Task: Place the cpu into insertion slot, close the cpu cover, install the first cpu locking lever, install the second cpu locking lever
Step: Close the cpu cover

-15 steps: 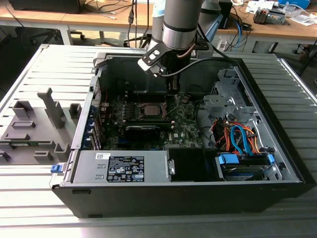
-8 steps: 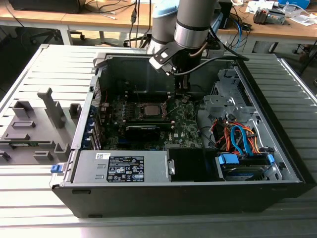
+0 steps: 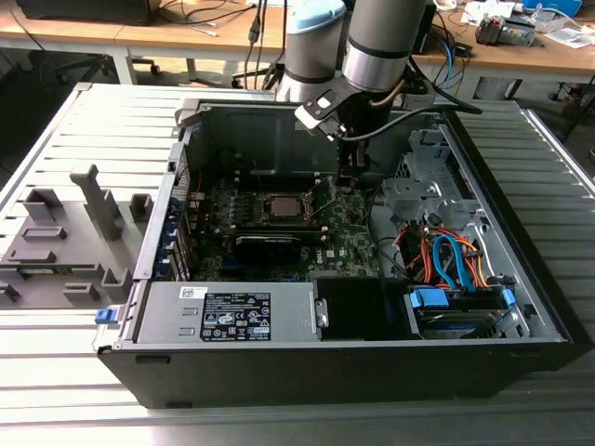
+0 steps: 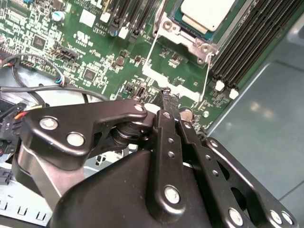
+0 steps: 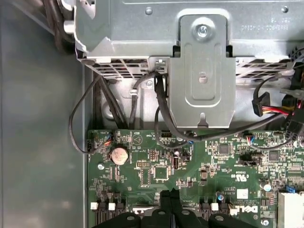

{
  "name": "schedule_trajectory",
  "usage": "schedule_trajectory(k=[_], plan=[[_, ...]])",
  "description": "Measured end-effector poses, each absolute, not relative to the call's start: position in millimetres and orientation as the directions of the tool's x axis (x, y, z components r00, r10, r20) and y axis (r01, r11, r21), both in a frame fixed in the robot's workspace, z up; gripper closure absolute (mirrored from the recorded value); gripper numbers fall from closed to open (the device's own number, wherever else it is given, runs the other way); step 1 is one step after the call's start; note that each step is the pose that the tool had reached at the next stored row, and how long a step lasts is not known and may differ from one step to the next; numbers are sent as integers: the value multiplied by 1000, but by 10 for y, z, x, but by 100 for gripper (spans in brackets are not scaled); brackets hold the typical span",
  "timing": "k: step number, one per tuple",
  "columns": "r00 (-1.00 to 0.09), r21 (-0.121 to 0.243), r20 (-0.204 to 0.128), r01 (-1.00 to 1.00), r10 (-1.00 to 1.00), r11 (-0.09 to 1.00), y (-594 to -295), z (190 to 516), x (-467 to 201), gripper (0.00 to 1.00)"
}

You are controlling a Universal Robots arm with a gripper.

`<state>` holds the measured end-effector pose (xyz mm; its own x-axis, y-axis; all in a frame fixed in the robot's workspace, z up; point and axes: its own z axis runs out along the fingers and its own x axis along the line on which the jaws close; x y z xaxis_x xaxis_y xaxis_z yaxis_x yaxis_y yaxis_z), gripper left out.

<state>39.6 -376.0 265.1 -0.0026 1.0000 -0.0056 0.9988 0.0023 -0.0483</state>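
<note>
One big black computer case [image 3: 353,372] lies open. Over its green board [image 3: 344,242] hangs my gripper [image 4: 165,95], jaws pressed together, holding nothing. Close by, the insertion slot [image 3: 266,208] has the little cpu [image 4: 206,10] sitting in it.

The cpu [image 4: 206,14] is cut off by the edge in the second wrist view.

Semi-glossy black metal on the end effector [image 4: 165,99]; dull pale metal on the cpu [image 4: 205,11].
</note>
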Motion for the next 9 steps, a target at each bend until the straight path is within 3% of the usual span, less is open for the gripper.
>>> schedule_trajectory(k=[9], plan=[[-3,-67,-5,998,1000,2,-3759,2614,484,89]])
